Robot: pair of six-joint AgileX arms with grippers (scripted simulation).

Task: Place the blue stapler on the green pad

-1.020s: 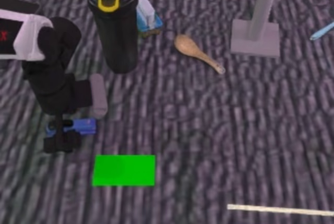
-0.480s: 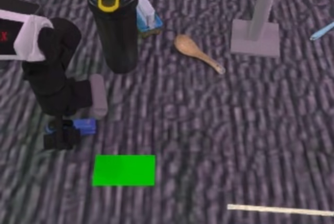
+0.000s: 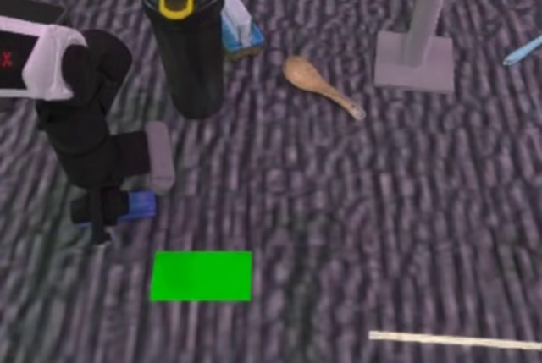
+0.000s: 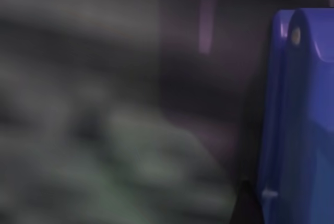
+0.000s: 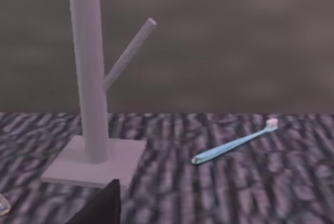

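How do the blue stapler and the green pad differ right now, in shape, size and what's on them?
The blue stapler is a narrow raised bar; the green pad is a flat, broad rectangle. The stapler looks shorter than the pad. The left gripper sits over the stapler's left part and hides it, while the pad lies bare with nothing on it. The stapler lies nearly level, a little skewed; the pad is square to the view. Both rest on the table's left side, apart.

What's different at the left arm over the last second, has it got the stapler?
The left gripper has narrowed its fingers onto the blue stapler, which were spread wider around it a second ago. The stapler has barely shifted and is not lifted clear yet. The green pad, black bottle and wooden spoon stayed put. The right gripper is out of the top view.
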